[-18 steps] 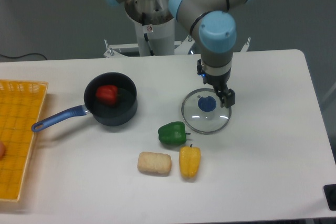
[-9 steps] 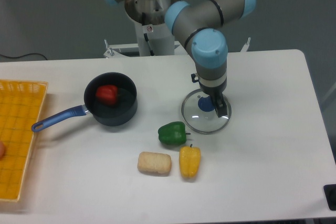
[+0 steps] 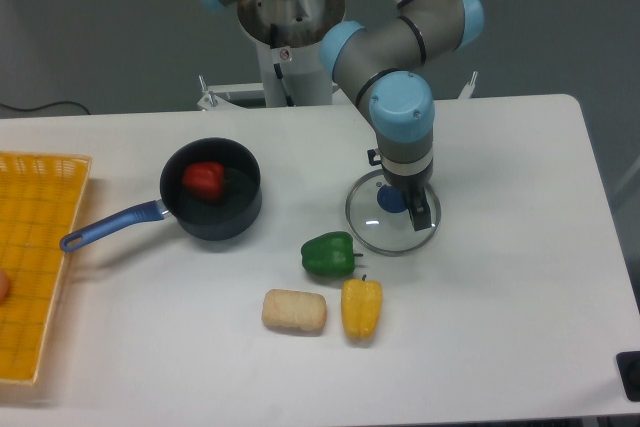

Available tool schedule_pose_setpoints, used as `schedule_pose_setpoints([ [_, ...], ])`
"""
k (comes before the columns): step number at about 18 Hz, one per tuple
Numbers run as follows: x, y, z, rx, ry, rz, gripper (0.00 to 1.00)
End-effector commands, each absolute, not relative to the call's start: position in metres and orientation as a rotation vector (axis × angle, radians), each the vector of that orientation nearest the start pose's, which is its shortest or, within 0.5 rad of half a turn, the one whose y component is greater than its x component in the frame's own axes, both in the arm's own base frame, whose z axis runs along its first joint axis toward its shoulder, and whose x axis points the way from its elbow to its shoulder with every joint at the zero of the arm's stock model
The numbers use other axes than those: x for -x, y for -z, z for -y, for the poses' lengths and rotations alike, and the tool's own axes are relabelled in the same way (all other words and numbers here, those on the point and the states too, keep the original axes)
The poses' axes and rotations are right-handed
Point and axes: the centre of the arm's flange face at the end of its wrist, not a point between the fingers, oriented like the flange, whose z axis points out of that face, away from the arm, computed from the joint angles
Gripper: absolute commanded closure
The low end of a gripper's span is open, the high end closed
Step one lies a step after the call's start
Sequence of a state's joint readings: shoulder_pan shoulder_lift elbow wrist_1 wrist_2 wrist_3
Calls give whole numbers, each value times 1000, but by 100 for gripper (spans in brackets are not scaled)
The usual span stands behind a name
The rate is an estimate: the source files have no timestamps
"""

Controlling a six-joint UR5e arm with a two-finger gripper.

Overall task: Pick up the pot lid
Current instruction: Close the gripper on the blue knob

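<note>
Pincer (image 3: pixel 398 188), pot lid (image 3: pixel 385 233) just beneath

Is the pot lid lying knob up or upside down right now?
Knob up: the clear lid lies on the white table, with its blue knob showing on top.

- Crate (image 3: pixel 40 247): left edge of table (image 3: pixel 500 347); one item (image 3: pixel 3 285) inside, at far left.
- Pan (image 3: pixel 235 219): on table, right of crate; one vegetable (image 3: pixel 204 180) inside. Handle (image 3: pixel 112 225) directed left and slightly near, its end at crate's edge; contact cannot be told.
- Pot lid (image 3: pixel 395 234): on table, right of pan.
- Bell pepper (image 3: pixel 328 255): just beside lid, near left.
- Piece of produce (image 3: pixel 361 309): near side of bell pepper, slightly right.
- Block (image 3: pixel 294 311): left of produce, near side of bell pepper.
</note>
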State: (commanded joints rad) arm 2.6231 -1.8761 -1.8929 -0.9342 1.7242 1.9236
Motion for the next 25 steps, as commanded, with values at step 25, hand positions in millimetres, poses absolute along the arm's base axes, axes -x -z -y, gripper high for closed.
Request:
schedule_pose_setpoints([
  [25, 407, -205, -384, 2969, 67, -1403, 1],
])
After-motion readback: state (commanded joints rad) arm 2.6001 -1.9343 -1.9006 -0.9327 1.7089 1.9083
